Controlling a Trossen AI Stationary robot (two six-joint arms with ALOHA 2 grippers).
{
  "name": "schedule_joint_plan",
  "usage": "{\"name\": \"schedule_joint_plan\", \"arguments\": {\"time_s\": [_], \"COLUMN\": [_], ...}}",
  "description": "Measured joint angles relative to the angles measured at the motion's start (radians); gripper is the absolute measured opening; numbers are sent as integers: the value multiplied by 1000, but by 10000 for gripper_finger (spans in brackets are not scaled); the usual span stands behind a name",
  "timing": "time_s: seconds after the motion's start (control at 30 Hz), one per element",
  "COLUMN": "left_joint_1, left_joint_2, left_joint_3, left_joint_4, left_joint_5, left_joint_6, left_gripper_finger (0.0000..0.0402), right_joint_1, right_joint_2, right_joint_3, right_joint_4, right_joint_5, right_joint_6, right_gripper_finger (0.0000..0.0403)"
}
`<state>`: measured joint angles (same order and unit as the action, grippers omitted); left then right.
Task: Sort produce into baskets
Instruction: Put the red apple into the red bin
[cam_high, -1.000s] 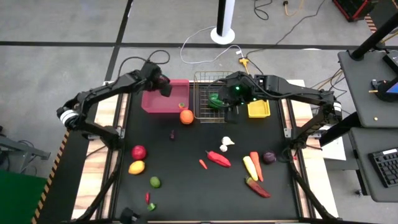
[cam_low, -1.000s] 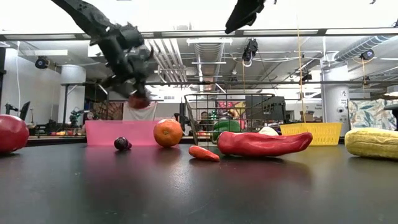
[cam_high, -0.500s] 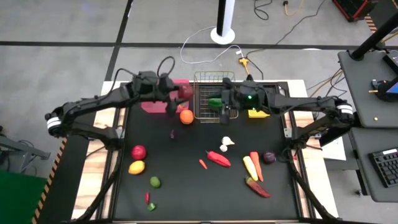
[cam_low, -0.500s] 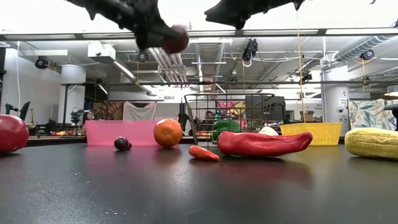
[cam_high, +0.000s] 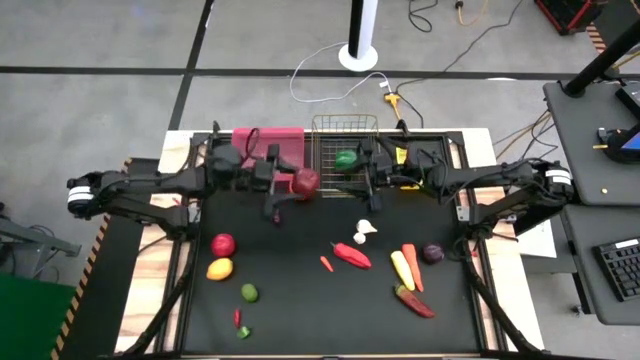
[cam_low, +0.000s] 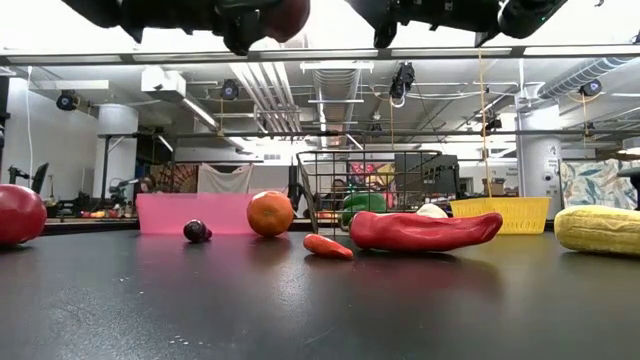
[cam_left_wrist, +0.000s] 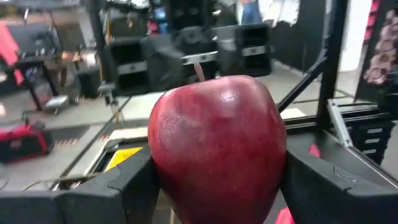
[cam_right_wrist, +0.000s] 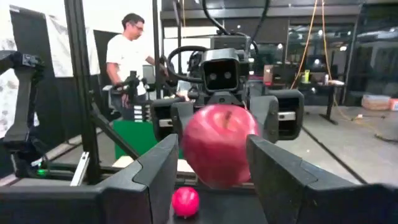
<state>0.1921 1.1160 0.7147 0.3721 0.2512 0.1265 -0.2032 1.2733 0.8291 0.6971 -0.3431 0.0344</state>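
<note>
Red apple (cam_high: 306, 182) clamped in my left gripper (cam_high: 300, 183), raised over the bench (cam_high: 300, 300).
My right gripper (cam_high: 372, 180) faces it, 2 fingers parted, empty, beside the wire basket (cam_high: 330, 150).

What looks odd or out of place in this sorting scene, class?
The left gripper holds a red apple high in the air between the two arms, facing the open right gripper, not over any basket. Nothing looks spilled or damaged.

Overhead, table-level, two wrists — facing.
</note>
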Motion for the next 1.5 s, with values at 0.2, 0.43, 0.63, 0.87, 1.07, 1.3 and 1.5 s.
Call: {"name": "schedule_joint_plan", "arguments": {"time_s": [0.2, 0.43, 0.63, 0.87, 1.07, 1.3, 1.5], "left_joint_1": [-35, -43, -50, -53, -53, -53, -52], "left_joint_2": [13, 38, 46, 36, 31, 27, 26], "left_joint_3": [-110, -134, -126, -123, -123, -123, -123], "left_joint_4": [218, 288, 285, 283, 290, 281, 272], "left_joint_5": [-8, -7, -5, -11, -22, -33, -46], "left_joint_6": [43, 64, 74, 79, 79, 64, 43], "left_gripper_finger": [258, 258, 258, 258, 258, 270, 298], "right_joint_1": [52, 62, 62, 62, 61, 58, 54], "right_joint_2": [49, 148, 218, 289, 323, 318, 318], "right_joint_3": [1, 44, 113, 179, 223, 246, 250], "right_joint_4": [64, 99, 96, 96, 99, 64, 58], "right_joint_5": [4, 37, 37, 19, 3, 7, 17], "right_joint_6": [4, 20, 55, 59, 40, 37, 52], "right_gripper_finger": [218, 304, 344, 348, 341, 299, 280]}}
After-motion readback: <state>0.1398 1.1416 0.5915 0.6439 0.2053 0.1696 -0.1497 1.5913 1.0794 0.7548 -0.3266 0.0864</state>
